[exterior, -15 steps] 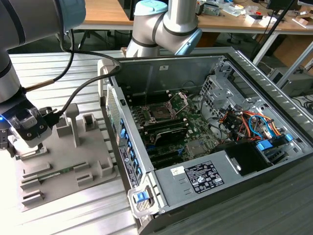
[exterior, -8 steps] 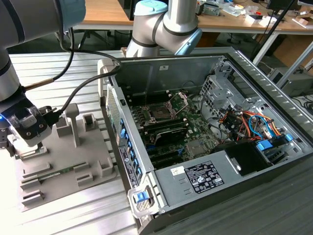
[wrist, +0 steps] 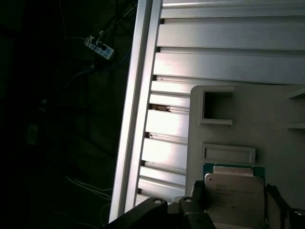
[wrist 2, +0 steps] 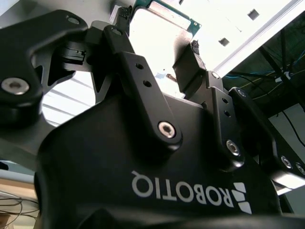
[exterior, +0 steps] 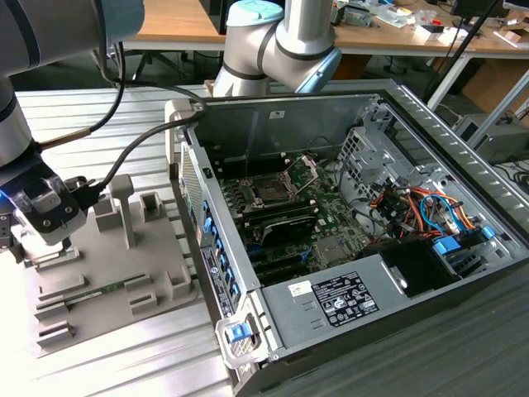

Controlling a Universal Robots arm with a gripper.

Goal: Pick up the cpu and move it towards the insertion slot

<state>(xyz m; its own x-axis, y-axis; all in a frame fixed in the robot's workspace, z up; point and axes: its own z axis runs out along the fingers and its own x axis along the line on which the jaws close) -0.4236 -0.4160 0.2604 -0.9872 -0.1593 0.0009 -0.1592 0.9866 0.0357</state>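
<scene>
My gripper point(wrist 2: 157, 36) is clamped on the cpu point(wrist: 233, 195) by opposite edges, over the grey fixture plate point(exterior: 116, 281), well apart from the insertion slot point(exterior: 271, 190). I judge it light, stiff, slick, fragile: edges only, gently.

The silvery, green-rimmed cpu point(wrist: 234, 200) sits flat between the end effector point(wrist: 233, 191) fingers; the insertion slot point(exterior: 271, 189) lies open.

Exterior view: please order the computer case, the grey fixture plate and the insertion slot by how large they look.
1. computer case, clearly largest
2. grey fixture plate
3. insertion slot, smallest, though it seems farther from the camera
</scene>
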